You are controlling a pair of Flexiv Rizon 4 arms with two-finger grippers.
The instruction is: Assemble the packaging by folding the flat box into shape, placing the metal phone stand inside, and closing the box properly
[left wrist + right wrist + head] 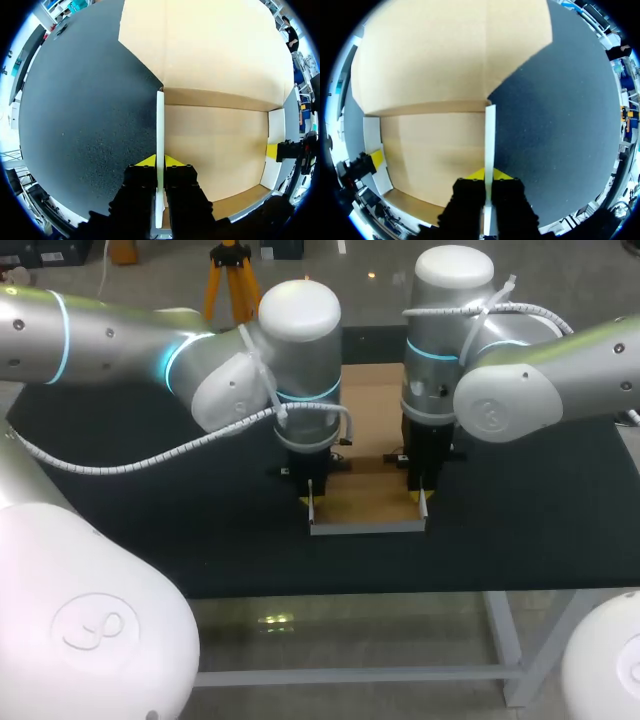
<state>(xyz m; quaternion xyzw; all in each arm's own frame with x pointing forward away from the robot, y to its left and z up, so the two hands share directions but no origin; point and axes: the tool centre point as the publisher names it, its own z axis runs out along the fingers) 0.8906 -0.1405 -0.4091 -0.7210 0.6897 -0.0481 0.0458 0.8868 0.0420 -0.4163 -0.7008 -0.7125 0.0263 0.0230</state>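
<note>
Left gripper [160, 162] is pinched onto the left side wall [160, 120] of the box [367, 502], which stands upright. Right gripper [489, 174] is clamped likewise on the box's right side wall [490, 135]. Box sits partly folded on the black table [160, 520]. Its interior shows brown cardboard floor, and its lid flap [370, 400] lies flat behind it.

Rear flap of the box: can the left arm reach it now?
Likely yes: the rear flap lies bare just ahead, but the left end effector is shut on the left side wall and must release first.
</note>
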